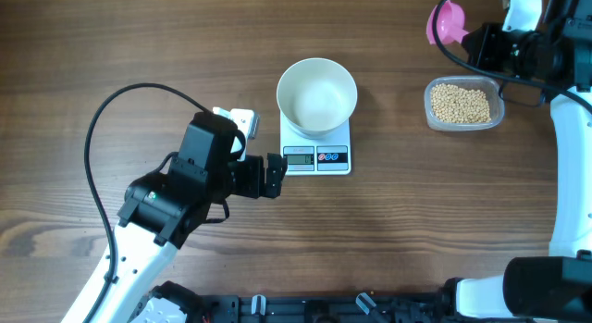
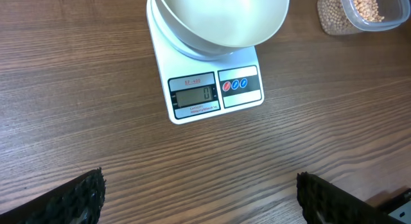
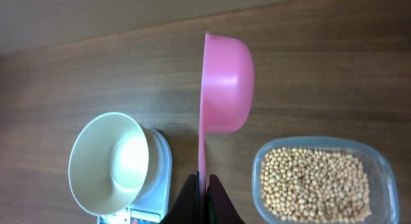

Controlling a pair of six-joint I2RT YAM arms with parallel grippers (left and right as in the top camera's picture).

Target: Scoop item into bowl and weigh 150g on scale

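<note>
1. While the right gripper [image 3: 200, 201] has its fingers pressed together on the thin handle of the pink scoop [image 3: 225, 83], the soybeans [image 3: 314, 185] lie untouched in the clear plastic tub [image 3: 380, 161], well clear of the scoop's cup.
2. Seen from the right wrist, the scoop's long axis runs straight out from the claw. The cup stands on edge, its open mouth facing the white bowl [image 3: 106, 163] and its domed back toward the tub.
3. From overhead, the scoop [image 1: 449, 22] hangs beyond the tub [image 1: 431, 92], on its far side from the robot's base, apart from the beans [image 1: 462, 104].
4. My reading: the coming move turns on rolling the wrist so the mouth faces the beans, then drawing back and down into the pile.
5. The bowl [image 1: 317, 94] sits empty on the kitchen scale [image 1: 314, 158], whose display shows zero.
6. The left gripper [image 2: 199, 198] is spread wide, holding nothing, just short of the scale's button edge. The right arm is far nearer the beans.
</note>
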